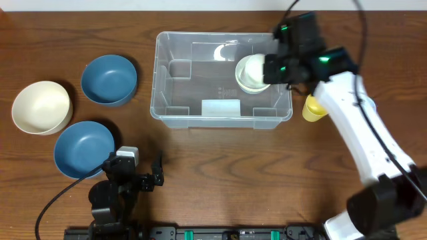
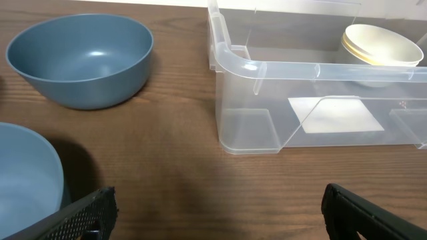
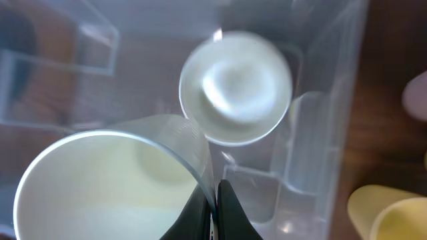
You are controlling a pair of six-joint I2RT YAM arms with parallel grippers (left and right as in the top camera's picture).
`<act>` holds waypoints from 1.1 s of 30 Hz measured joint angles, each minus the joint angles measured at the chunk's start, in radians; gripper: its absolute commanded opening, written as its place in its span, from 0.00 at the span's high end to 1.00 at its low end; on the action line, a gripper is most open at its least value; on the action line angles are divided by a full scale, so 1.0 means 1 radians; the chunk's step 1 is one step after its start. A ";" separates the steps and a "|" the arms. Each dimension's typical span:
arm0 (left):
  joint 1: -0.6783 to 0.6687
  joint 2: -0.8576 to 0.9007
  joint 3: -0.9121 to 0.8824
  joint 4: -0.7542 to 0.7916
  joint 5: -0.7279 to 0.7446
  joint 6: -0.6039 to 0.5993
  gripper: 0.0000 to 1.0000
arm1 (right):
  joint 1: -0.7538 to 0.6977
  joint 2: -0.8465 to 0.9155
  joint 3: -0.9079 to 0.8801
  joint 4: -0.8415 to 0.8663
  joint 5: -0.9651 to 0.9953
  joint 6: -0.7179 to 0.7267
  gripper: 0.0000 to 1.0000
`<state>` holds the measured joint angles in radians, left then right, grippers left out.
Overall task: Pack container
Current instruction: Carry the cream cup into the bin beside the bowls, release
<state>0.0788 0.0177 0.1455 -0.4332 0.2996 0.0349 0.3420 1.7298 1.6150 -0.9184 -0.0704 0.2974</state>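
At the container (image 1: 160, 75), right hand (image 3: 215, 197) pinches a cream cup (image 3: 100, 193) (left hand (image 2: 220, 210) open).

Clear plastic, brown wood grain, smooth bowls.
Container (image 2: 313, 69) of transparent, glossy, smooth plastic, glints along the rim; table (image 2: 167, 133) of brown wood grain, low sheen; blue bowl (image 2: 83, 60) at upper left smooth, nearly matt; cream cup (image 3: 100, 193) smooth, faintly glossy.

The right gripper (image 3: 215, 200) stands over the container's (image 1: 167, 117) right end, the gripped cup's (image 3: 100, 193) rim between its fingers, a second round dish (image 3: 235, 87) inside just beyond them. Cups (image 1: 313, 109) sit outside, to its right. The container lies ahead-right of the left gripper (image 2: 220, 217), a far bowl (image 2: 83, 60) ahead-left, a near bowl (image 2: 27, 173) beside its left finger.
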 measured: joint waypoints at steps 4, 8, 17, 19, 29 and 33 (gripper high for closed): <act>0.000 0.000 0.000 0.000 0.000 0.000 0.02 | 0.039 0.083 0.000 -0.034 0.024 0.005 0.99; 0.000 0.000 0.000 0.000 0.000 0.000 0.02 | 0.057 0.142 0.000 -0.059 0.035 0.006 0.99; 0.000 0.000 0.000 0.000 0.000 0.000 0.02 | 0.068 0.179 0.000 -0.102 0.064 0.006 0.99; 0.000 0.000 0.000 0.000 0.000 0.000 0.02 | 0.068 0.181 -0.002 -0.103 0.068 0.005 0.99; 0.000 0.000 0.000 0.000 0.000 0.000 0.02 | 0.068 0.181 -0.094 -0.019 0.071 0.003 0.98; 0.000 0.000 0.000 0.000 0.000 0.000 0.02 | 0.068 0.182 -0.130 0.046 0.066 -0.007 0.98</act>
<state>0.0788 0.0177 0.1455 -0.4332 0.2996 0.0349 0.4099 1.9114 1.4845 -0.8726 -0.0040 0.2901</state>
